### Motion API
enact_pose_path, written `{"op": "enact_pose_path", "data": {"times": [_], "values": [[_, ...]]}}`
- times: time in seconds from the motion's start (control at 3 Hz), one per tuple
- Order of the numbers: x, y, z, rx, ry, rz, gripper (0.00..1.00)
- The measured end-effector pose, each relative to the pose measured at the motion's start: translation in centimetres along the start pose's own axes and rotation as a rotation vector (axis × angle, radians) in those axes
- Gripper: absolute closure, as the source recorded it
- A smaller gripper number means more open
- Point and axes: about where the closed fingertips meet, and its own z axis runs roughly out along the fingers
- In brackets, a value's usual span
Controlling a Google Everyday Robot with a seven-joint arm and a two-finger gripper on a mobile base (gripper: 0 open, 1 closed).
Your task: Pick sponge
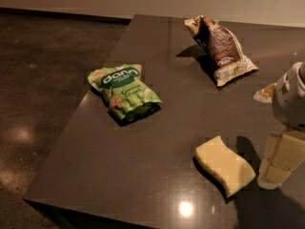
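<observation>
The sponge is a pale yellow flat foam block with wavy sides. It lies on the dark table near the front right. My gripper hangs at the right edge of the camera view, just right of the sponge and well above the table top. Its white wrist housing is above it. A small gap shows between the gripper and the sponge. The gripper holds nothing that I can see.
A green snack bag lies at the table's left middle. A brown snack bag lies at the back right. My gripper's other finger shows beside the wrist. The table's left and front edges drop to a dark floor.
</observation>
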Motion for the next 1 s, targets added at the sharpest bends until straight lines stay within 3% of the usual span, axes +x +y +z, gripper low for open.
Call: {"op": "enact_pose_path", "data": {"times": [0.33, 1.0], "values": [[-0.7, 2.3, 2.2, -0.06, -0.039, -0.033, 0.0], [-1.7, 4.6, 5.7, -0.101, -0.074, -0.083, 0.0]]}}
